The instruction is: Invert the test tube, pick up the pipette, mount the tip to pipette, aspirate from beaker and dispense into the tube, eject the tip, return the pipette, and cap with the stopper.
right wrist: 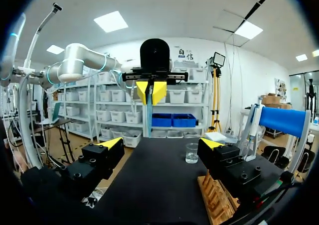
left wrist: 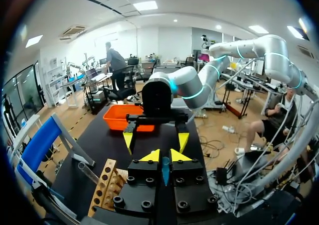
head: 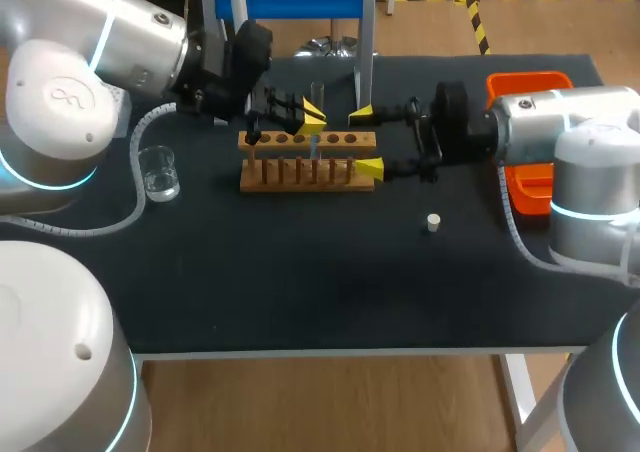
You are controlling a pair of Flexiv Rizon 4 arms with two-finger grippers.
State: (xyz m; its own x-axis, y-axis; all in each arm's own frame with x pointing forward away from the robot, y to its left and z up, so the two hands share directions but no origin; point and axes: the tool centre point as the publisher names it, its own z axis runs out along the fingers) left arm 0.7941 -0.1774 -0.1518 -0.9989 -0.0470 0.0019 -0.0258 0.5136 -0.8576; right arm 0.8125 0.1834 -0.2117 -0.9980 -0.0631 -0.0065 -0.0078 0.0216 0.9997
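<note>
Clearly, left hand pinches the pipette tip above the rack; right hand is spread above it.

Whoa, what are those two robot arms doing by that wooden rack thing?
The left gripper is shut on a pipette tip and holds it above the wooden rack. The right gripper is open, with its fingers in the air above the rack. The beaker and the little white stopper sit on the table, and neither gripper is touching them.
</note>
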